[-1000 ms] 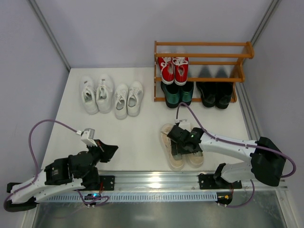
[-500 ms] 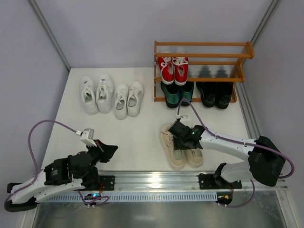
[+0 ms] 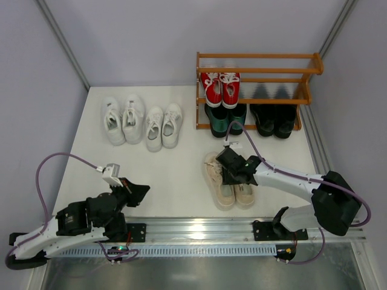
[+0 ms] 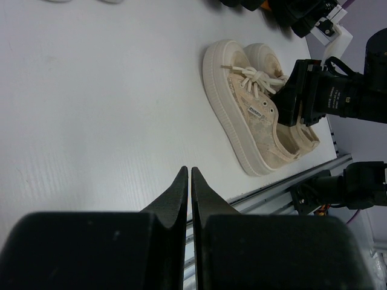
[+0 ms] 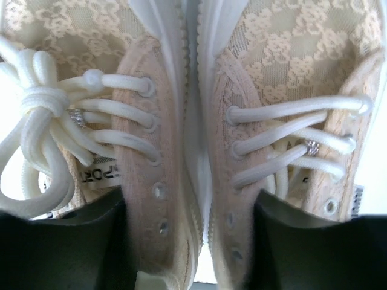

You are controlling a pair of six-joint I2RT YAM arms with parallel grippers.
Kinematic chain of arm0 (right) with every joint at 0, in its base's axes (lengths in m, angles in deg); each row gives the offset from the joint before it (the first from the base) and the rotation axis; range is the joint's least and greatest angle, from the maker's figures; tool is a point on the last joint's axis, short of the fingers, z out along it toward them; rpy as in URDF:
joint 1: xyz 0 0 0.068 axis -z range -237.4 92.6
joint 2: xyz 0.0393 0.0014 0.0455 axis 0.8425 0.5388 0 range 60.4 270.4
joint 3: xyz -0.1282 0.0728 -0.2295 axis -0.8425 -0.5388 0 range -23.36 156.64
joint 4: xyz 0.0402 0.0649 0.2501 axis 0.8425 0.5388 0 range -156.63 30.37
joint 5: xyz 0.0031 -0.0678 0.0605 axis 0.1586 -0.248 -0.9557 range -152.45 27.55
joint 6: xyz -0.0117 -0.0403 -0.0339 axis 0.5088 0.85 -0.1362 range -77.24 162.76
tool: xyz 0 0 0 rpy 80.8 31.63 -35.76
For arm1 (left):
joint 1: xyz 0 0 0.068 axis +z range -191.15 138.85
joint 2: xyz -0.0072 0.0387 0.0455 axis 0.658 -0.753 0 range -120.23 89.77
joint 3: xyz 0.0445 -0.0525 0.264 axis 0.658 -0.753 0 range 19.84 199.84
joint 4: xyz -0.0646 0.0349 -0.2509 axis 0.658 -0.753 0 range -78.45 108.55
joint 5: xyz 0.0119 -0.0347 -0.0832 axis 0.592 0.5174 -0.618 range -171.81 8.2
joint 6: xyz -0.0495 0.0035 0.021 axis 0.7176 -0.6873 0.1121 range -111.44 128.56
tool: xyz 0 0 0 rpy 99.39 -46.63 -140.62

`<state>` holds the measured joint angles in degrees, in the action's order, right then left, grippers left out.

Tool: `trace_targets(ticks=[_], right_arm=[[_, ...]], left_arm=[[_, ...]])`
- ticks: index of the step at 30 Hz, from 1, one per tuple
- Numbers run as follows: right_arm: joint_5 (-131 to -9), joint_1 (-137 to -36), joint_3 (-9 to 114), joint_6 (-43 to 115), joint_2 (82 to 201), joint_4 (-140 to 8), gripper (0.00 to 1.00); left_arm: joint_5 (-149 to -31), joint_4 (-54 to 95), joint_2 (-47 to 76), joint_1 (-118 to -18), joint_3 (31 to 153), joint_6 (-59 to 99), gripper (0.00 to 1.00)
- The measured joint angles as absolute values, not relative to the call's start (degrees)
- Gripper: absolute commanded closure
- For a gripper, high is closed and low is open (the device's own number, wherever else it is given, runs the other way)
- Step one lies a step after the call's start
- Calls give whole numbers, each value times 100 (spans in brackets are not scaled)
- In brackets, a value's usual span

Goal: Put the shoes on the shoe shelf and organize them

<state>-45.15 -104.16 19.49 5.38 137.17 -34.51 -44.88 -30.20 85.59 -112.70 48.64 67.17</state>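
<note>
Right claw (image 3: 233,170) sits low over the cream shoes (image 3: 221,192), which lie side by side on the table (image 3: 181,163) just in front of the shelf (image 3: 257,55), toes toward it; the right wrist view shows one dark finger (image 5: 60,248) down inside each shoe's mouth, with the two touching inner walls caught between them.

The jaws are spread only as far as those two walls allow, and material fills the whole gap, so I read this as a pinch on both shoes at once, not an open hover. Likely reason: one grip on the adjoining walls carries the pair as a unit, so they land together.

Left claw (image 4: 188,172) has its fingers pressed tip to tip, nothing between them; it hangs above bare table near the left base, well apart from every shoe, presumably parked out of the way.

Shelf contents: red sneakers (image 3: 219,87) on the middle tier, left side; green loafers (image 3: 224,118) and black loafers (image 3: 274,118) fill the bottom tier; all heels outward. The right half of the middle tier and the top tier look free.

Not yet shelved: two pairs of white sneakers (image 3: 142,124), in a row at the far left of the table.

Judgement: three pairs of six placed; the cream pair is the one in hand; the middle-right slot is nearest. Risk: soft lace uppers may fold or slip out of a wall pinch on lifting.
</note>
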Motion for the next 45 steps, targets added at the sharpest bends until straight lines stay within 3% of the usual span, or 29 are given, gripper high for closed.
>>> trace_targets(ticks=[3,13,19,29,45], right_arm=[[-4528,-10403,1947,686,13730,-3534,96],[-4563,-10340,1755,743,13433,-3652,96],[-4480,-10200,1820,986,12655,-2865,96],[-4080,-8989,3204,1985,11737,-1683,96],[-4738,-6836,5678,3204,13518,-1445,96]], left_arm=[[-4488,-3020,8559,-11270,4864,6717,100],[-4488,-3022,8559,-11270,4864,6748,100],[-4490,-3040,8559,-11270,4892,6792,100],[-4490,-3070,8559,-11270,5102,6785,100],[-4435,-3125,8458,-11270,5544,6615,100]])
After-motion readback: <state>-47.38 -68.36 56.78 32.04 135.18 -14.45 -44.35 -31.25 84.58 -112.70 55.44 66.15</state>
